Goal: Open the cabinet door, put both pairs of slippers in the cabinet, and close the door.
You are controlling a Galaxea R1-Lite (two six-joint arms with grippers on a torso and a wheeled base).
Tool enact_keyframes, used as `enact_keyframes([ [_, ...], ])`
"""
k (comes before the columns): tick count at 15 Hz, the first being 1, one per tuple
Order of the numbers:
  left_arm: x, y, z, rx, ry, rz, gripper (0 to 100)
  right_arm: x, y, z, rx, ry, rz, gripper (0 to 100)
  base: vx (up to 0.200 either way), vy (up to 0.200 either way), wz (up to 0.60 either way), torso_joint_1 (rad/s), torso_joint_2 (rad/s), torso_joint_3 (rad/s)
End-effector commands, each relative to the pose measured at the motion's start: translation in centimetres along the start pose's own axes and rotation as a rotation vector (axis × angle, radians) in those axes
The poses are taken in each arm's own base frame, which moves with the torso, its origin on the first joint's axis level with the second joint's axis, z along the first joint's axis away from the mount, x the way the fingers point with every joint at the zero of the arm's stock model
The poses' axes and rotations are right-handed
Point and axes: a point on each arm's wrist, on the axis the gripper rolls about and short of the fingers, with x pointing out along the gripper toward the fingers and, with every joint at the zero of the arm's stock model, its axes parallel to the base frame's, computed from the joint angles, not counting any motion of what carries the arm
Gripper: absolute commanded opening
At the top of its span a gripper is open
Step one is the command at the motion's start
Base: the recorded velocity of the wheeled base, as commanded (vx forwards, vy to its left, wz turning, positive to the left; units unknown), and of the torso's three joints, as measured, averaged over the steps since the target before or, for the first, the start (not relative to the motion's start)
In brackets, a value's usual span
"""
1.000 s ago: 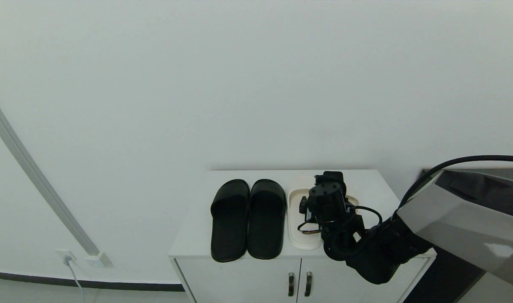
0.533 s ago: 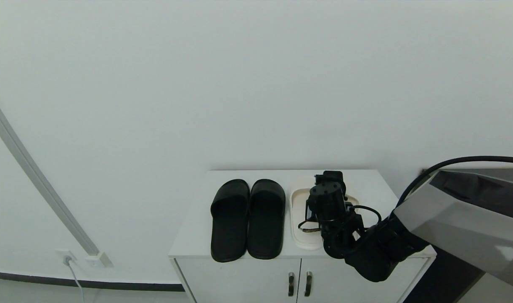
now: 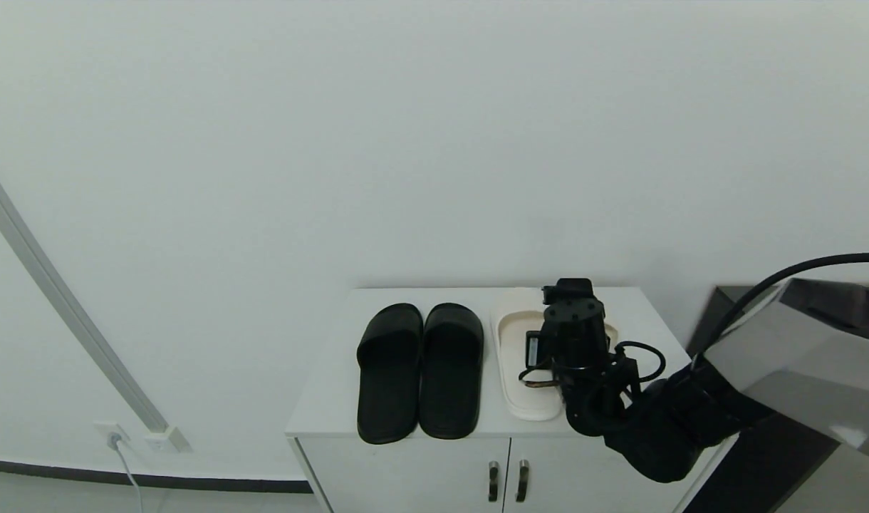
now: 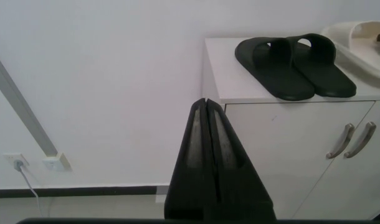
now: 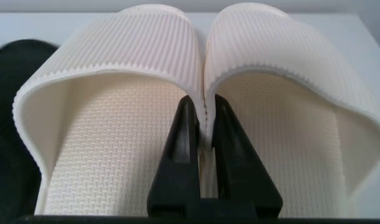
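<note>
Cabinet top: 2 black slippers left, 2 cream slippers right, the pairs just beside each other. 2 doors shut, 2 handles. Right gripper: fingers pinch the touching inner edges of both cream slippers. Left gripper: fingers closed, empty, left of cabinet.

A slanting grey conduit crosses the plain white wall to a small white box; beside it a white socket holds a pale cable, above dark skirting.
</note>
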Motion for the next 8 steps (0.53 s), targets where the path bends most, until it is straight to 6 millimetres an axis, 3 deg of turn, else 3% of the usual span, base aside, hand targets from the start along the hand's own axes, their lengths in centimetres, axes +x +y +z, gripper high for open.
enact_keyframes([
  [1, 0.0, 0.0, 0.0, 0.000, 0.000, 0.002, 0, -3.9, -2.1, 2.7, -0.012, -0.049, 0.118, 0, 0.000, 0.000, 0.00, 0.000, 0.00, 0.000],
  [8, 0.0, 0.0, 0.0, 0.000, 0.000, 0.002, 0, -14.5, -7.8, 3.1, -0.080, -0.001, 0.626, 0, 0.000, 0.000, 0.00, 0.000, 0.00, 0.000],
])
